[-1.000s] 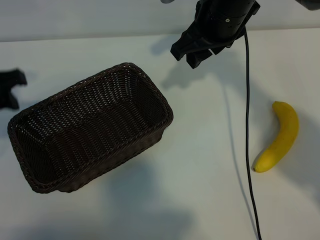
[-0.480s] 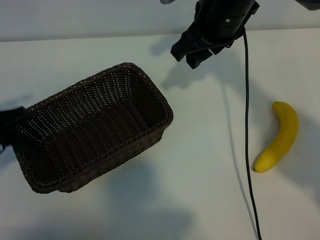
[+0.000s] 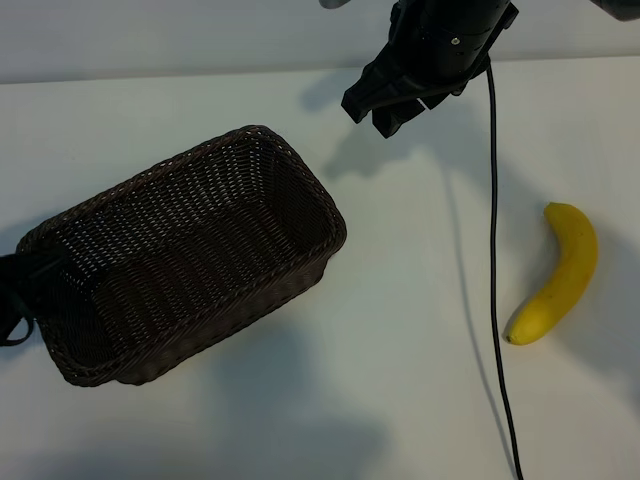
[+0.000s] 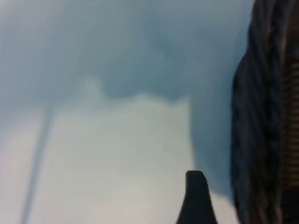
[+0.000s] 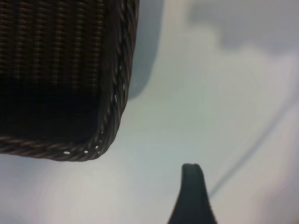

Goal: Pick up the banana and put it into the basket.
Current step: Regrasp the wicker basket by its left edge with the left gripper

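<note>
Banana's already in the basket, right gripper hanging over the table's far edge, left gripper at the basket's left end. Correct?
Not quite: the exterior view shows the banana on the table, right of the basket, which holds nothing. The rest holds: right gripper at the far edge, left gripper at the basket's left end.

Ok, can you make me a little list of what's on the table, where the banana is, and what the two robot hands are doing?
banana: lying on the table at the right, not picked up
basket: left of middle, nothing inside
table: white
cable: black, hangs down between basket and banana
left hand: at the basket's left end, holding nothing, open
right hand: up at the back, above the table, holding nothing, open
job done: not yet
</note>
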